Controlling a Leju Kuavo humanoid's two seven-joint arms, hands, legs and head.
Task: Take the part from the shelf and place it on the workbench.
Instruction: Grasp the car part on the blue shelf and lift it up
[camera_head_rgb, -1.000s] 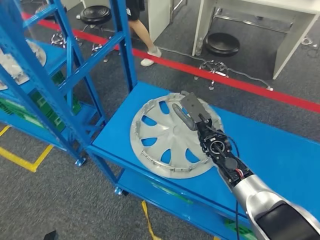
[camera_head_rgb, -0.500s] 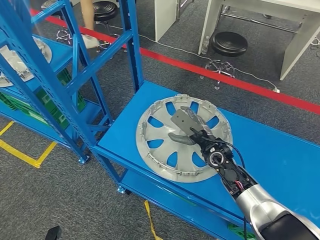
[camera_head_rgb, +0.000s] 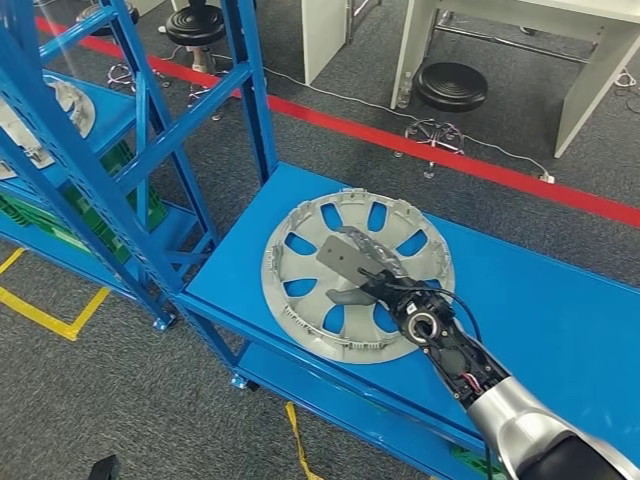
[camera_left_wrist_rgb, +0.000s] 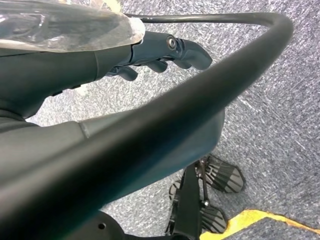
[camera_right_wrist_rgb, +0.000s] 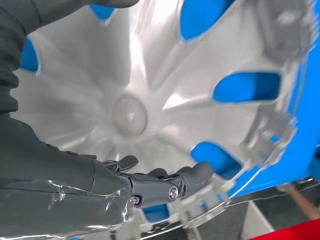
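The part is a silver hubcap (camera_head_rgb: 362, 348) lying flat, inner side up, on the blue workbench (camera_head_rgb: 543, 300). My right hand (camera_head_rgb: 361, 272) hovers over its middle with fingers stretched out and thumb apart, holding nothing. The right wrist view shows the hubcap (camera_right_wrist_rgb: 130, 112) close under the fingers (camera_right_wrist_rgb: 166, 182), with a gap between them. My left hand (camera_left_wrist_rgb: 113, 55) hangs over grey carpet, fingers (camera_left_wrist_rgb: 181, 50) loosely extended, holding nothing.
The blue shelf rack (camera_head_rgb: 136, 150) stands left of the bench, and another hubcap (camera_head_rgb: 72, 105) lies on its level. A red floor line (camera_head_rgb: 453, 160), black stools (camera_head_rgb: 450, 85) and white table legs (camera_head_rgb: 577, 100) lie behind the bench. Bare bench top extends to the right.
My right hand has drawn back from the hubcap's far rim to over its middle and tilted flatter. The camera has shifted slightly. A person walking at the back is now partly hidden behind a stool.
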